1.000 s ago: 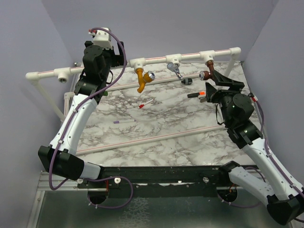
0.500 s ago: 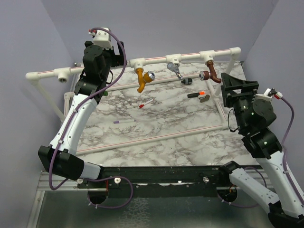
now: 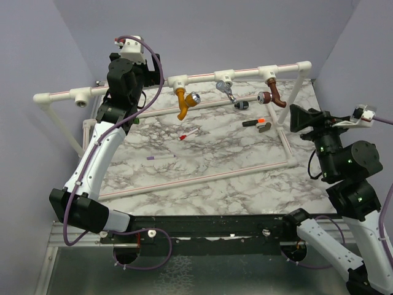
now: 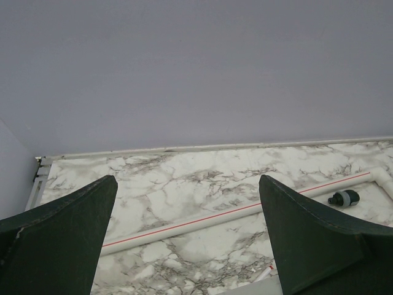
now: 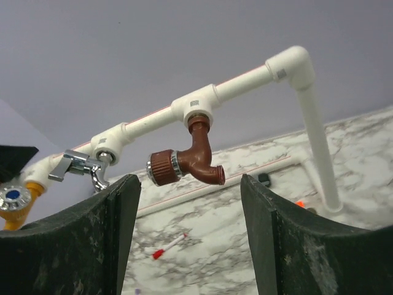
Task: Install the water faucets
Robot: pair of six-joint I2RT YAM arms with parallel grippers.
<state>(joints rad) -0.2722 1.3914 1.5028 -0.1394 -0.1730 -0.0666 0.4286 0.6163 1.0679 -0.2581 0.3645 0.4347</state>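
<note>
R gripper (image 3: 297, 118): unclenched, fingers wide apart, nothing betw. them; up over the right edge, far half, nose toward the brown faucet, well apart from it.
R arm: rises from the near right corner.
L gripper (image 4: 187, 184): released too, fingers spread, empty; high by the far edge, left part, facing the wall (image 4: 196, 61).
Brown faucet (image 5: 199, 157): seated under the tee nearest the far right corner. Stem upright; spout curls down, mouth toward the right edge; ribbed knob sticks out toward the left edge, so long axis lies along the pipe.
Silver faucet (image 3: 226, 90): next tee along, mid far edge; hangs down, lever slanted, spout hooked downward.
Orange faucet (image 3: 183, 101): third tee, left of mid; long axis approx. vertical, spout dropping toward the near edge, chrome knob on its right-edge side.
Pipe (image 3: 202, 77): white w/ red stripe, runs above the far edge; elbow + leg down at the far right corner.
Table (image 3: 202, 166): marble; loose bits on the far half: black cap (image 3: 242, 105), black-orange piece (image 3: 253, 122), red-white marker (image 3: 187, 134), purple marker (image 3: 158, 157).
Change vs 1 s ago: R gripper was right at the brown faucet's spout; 0.5 s ago backed off; now farther back + higher. L arm, faucets, loose bits same.
</note>
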